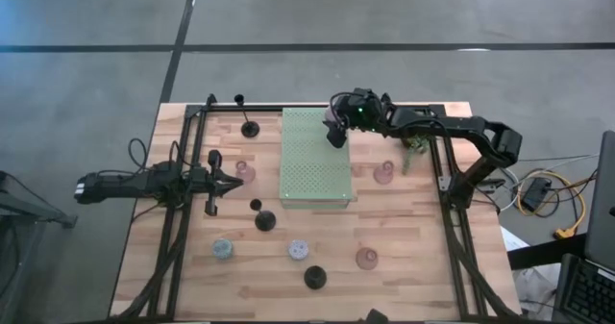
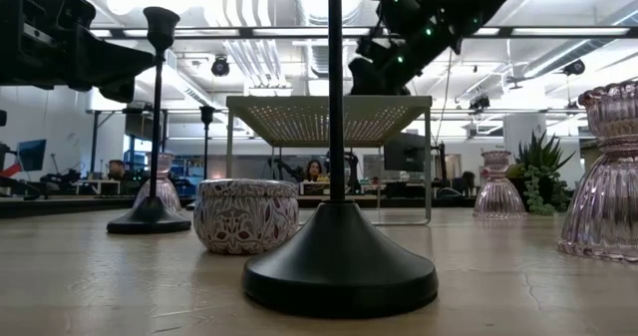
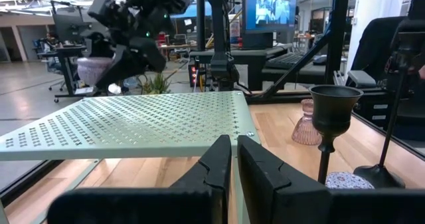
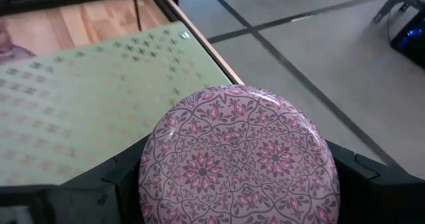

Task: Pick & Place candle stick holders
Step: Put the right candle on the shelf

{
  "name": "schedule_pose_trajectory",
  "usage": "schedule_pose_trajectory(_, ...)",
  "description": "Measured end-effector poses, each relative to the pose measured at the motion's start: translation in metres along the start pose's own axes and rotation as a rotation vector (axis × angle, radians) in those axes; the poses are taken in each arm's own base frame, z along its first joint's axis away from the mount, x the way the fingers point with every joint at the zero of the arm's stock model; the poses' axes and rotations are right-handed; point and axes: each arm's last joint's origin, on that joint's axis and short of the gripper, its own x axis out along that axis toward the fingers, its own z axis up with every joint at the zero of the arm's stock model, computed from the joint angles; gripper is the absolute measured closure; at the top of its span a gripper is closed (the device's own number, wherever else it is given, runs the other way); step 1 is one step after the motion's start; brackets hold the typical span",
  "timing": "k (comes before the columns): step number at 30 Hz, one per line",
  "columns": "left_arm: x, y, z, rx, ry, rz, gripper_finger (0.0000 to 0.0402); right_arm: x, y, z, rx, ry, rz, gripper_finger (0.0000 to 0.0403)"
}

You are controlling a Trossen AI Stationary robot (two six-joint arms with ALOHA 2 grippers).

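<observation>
Right gripper (image 1: 335, 132) clamping a lilac patterned round candle holder (image 4: 239, 156) above the green perforated shelf's (image 1: 315, 161) far right corner, left gripper (image 1: 233, 182) pressed together, left of the shelf

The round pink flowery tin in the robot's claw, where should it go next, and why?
Probably straight down. The right gripper holds the flowery tin above the far end of the green shelf, and the bare shelf lies right below it. Lowering it there, then letting go, looks like the next small move. The left gripper waits, shut, beside the shelf.
</observation>
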Motion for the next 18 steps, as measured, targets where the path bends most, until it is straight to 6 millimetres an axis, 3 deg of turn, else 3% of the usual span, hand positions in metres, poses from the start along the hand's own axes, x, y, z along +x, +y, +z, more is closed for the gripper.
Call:
schedule_pose_trajectory(7, 0.0, 0.0, 0.0, 0.0, 0.0, 0.0, 0.0369, 0.006, -0.006, -0.018, 0.07, -0.039, -0.017, 0.0116)
schedule_pose_trajectory(18, 0.0, 0.0, 0.0, 0.0, 0.001, 0.0, 0.0369, 0.028, -0.007, -0.017, 0.074, -0.017, 0.009, 0.0116)
